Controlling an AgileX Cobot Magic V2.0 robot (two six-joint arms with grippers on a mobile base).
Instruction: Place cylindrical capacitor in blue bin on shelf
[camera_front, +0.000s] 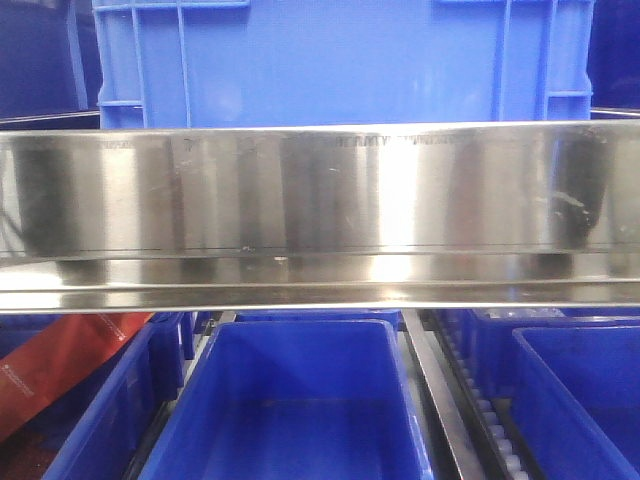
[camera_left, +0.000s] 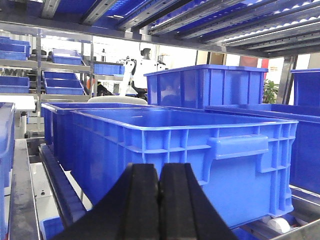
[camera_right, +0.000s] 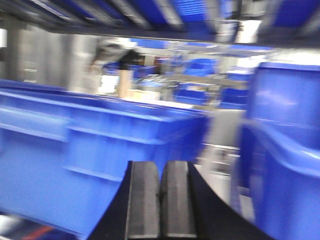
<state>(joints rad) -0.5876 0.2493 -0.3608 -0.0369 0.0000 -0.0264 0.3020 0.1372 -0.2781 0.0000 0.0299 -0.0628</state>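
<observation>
- Front view: the shelf's (camera_front: 320, 190) wide brushed-steel front rail spans the frame from edge to edge, shiny, with blurred reflections.
- Above the rail, a large blue crate (camera_front: 340, 60) stands on the upper level, ribbed wall facing the camera.
- Below the rail, an open blue bin (camera_front: 300, 400) sits in the middle of the lower row; its inside shows only bare blue floor and walls.
- A second blue bin (camera_front: 575, 400) stands to its right, with a metal roller track (camera_front: 470, 400) between the two.
- At lower left, a red strip (camera_front: 60, 365) lies slanted over another blue bin.
- Left wrist view: the left gripper (camera_left: 159, 200) has its black fingers pressed together, nothing visible between them. Just ahead is the end wall of a blue bin (camera_left: 200, 150) with a moulded handle.
- Right wrist view, blurred: the right gripper (camera_right: 160, 200) also shows its pads closed against each other, nothing seen between them. Blue bins flank it on both sides.
- The cylindrical capacitor is not visible in any view; its location cannot be told.
</observation>
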